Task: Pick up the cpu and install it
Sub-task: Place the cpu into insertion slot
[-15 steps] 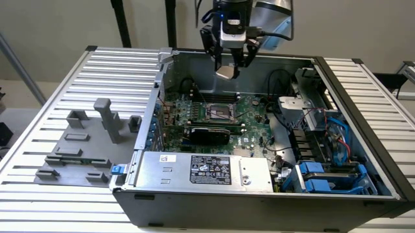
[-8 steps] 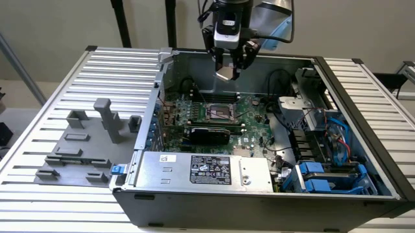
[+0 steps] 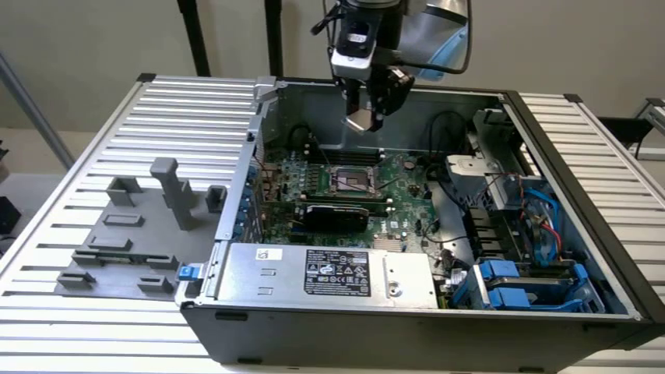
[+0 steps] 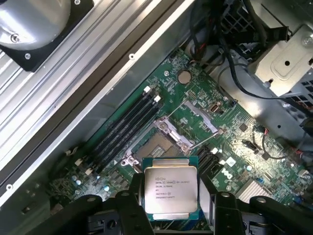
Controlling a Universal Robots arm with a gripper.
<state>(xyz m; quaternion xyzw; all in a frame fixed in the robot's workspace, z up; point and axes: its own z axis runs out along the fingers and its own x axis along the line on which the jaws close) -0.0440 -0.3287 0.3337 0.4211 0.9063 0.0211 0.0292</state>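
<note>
The cpu (image 4: 170,191), a flat square chip with a pale metal top and printed text, sits between my black fingers (image 4: 135,196) with my gripper (image 4: 171,198) shut on its two sides. In the exterior view my gripper (image 3: 366,117) hangs above the open computer case, with the cpu (image 3: 360,121) tilted at its tip. Below it lies the green motherboard (image 3: 343,195) with its open socket (image 3: 351,181). In the wrist view the socket (image 4: 159,144) shows just beyond the cpu, its metal frame lifted.
The case (image 3: 416,312) lies open on a slatted metal table (image 3: 62,257). A power supply (image 3: 332,273) sits at its near side, drive bays with blue latches (image 3: 519,284) and cables at the exterior view's right. Grey fixture blocks (image 3: 146,226) stand at the exterior view's left.
</note>
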